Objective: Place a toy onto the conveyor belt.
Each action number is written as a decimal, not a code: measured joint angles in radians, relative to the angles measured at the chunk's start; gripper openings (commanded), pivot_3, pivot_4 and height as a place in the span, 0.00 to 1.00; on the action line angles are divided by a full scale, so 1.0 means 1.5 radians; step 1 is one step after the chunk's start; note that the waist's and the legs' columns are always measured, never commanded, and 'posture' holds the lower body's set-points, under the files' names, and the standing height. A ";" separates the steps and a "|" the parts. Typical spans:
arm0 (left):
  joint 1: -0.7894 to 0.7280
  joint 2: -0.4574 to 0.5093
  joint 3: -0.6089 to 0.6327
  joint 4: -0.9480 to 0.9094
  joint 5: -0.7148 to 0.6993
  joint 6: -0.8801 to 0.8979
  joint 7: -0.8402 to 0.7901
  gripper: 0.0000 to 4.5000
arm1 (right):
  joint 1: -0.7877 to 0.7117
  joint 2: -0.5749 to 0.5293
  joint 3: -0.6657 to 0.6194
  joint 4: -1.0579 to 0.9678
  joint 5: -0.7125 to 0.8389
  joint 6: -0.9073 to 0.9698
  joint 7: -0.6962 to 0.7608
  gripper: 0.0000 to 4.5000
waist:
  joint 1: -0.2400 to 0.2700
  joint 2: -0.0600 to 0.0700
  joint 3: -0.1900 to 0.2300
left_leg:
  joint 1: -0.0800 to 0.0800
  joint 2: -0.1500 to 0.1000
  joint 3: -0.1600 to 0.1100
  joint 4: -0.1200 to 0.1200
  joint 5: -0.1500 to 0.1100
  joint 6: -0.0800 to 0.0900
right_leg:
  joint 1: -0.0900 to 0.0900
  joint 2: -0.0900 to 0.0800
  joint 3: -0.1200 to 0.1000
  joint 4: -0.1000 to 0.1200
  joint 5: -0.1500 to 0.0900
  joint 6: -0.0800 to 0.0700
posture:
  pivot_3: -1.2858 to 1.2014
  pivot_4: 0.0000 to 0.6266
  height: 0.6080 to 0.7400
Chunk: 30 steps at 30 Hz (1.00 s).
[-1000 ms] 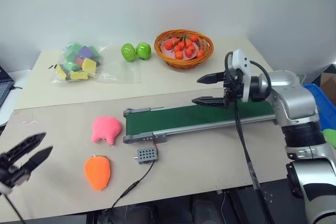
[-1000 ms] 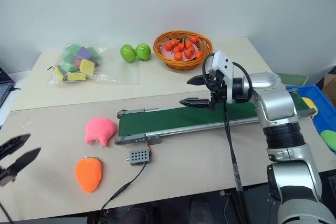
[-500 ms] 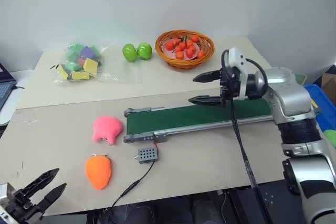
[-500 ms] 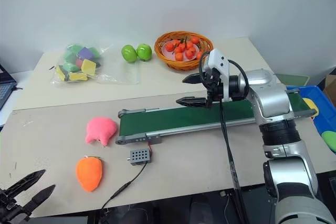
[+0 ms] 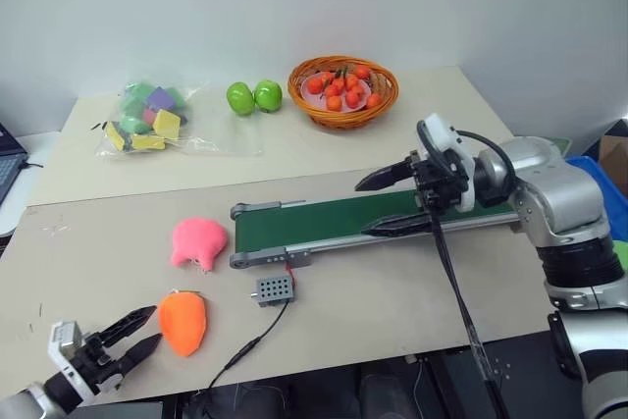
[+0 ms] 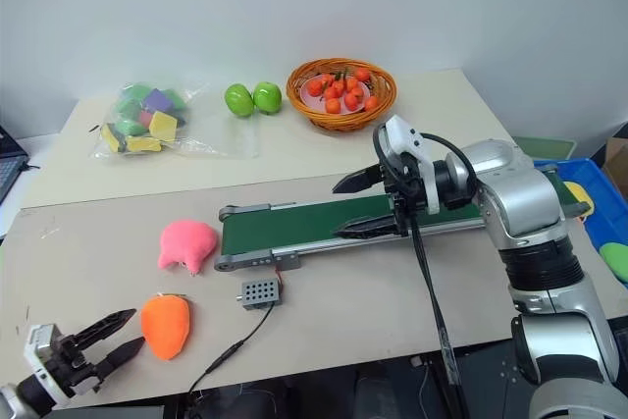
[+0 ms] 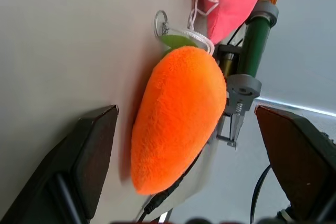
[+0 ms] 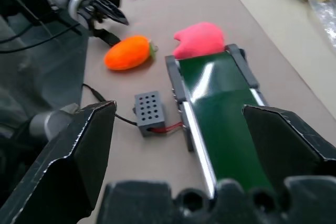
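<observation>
The toy, an orange carrot plush (image 5: 183, 324) with a small green top, lies on the table near the front edge, left of the conveyor belt (image 5: 392, 215). My left gripper (image 5: 155, 326) is open just left of the carrot, low over the table, its fingertips beside the plush's edge; whether they touch it I cannot tell. In the left wrist view the carrot (image 7: 178, 114) lies between the two spread fingers (image 7: 94, 150). My right gripper (image 5: 361, 209) hangs open and empty over the middle of the green belt, pointing left.
A pink plush (image 5: 199, 240) lies by the belt's left end, just behind the carrot. A small grey box (image 5: 274, 288) with a cable sits in front of the belt. At the back stand a wicker basket (image 5: 343, 90) of fruits, two green apples (image 5: 254, 96) and a bag of blocks (image 5: 149, 117).
My left gripper has sunk to the table and come right, up to the carrot. My right gripper has moved toward the table's front edge and tilted over the belt, still open.
</observation>
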<state>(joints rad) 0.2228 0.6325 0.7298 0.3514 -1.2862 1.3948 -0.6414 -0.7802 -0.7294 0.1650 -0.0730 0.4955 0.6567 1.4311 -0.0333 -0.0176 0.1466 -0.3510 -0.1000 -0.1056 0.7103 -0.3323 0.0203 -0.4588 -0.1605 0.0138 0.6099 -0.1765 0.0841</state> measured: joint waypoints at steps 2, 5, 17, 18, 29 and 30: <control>-0.014 -0.006 -0.019 -0.008 0.010 0.000 -0.006 0.99 | 0.000 0.001 0.008 -0.005 0.001 0.003 0.007 1.00 | 0.003 0.000 0.000 | 0.000 0.000 0.000 0.000 0.000 0.000 | 0.000 0.000 0.000 0.000 0.000 0.000 | 0.52 0.24 1.00; -0.024 -0.007 -0.034 -0.015 0.024 -0.002 -0.016 0.99 | 0.000 0.001 0.014 -0.006 0.000 0.004 0.016 1.00 | 0.008 0.000 0.000 | 0.000 0.000 0.000 0.000 0.000 0.000 | 0.000 0.000 0.000 0.000 0.000 0.000 | 0.52 0.24 1.00; -0.065 -0.018 -0.121 -0.047 0.124 -0.052 -0.043 0.57 | 0.000 0.010 0.015 -0.006 -0.005 -0.004 0.003 1.00 | 0.028 0.008 -0.005 | 0.002 -0.002 0.000 0.000 0.000 0.000 | 0.002 -0.002 0.000 0.000 0.000 0.000 | 0.52 0.24 1.00; -0.074 -0.026 -0.126 -0.047 0.127 -0.051 -0.037 0.49 | 0.000 0.011 0.015 -0.006 -0.006 -0.005 0.001 1.00 | 0.029 0.008 -0.005 | 0.002 -0.002 0.000 0.000 0.000 0.000 | 0.002 -0.002 0.000 0.000 0.000 0.000 | 0.52 0.24 1.00; -0.093 -0.058 -0.112 -0.099 0.123 -0.011 0.015 0.01 | 0.000 0.011 0.016 -0.006 -0.008 -0.007 -0.002 1.00 | 0.029 0.007 -0.004 | 0.002 -0.002 0.000 0.000 0.000 0.000 | 0.001 -0.002 0.000 0.000 0.000 0.000 | 0.52 0.24 1.00; -0.092 -0.058 -0.107 -0.108 0.121 -0.010 0.021 0.01 | 0.000 0.011 0.016 -0.006 -0.008 -0.007 -0.002 1.00 | 0.028 0.007 -0.004 | 0.002 -0.001 0.000 0.000 0.000 0.000 | 0.001 -0.001 0.000 0.000 0.000 0.000 | 0.52 0.24 1.00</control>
<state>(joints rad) 0.0843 0.5450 0.5689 0.1893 -1.1045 1.3803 -0.6093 -0.7802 -0.7126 0.1890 -0.0818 0.4837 0.6457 1.4278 0.0092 -0.0078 0.1408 -0.3487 -0.1021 -0.1059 0.7106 -0.3322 0.0204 -0.4568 -0.1627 0.0137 0.6099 -0.1765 0.0842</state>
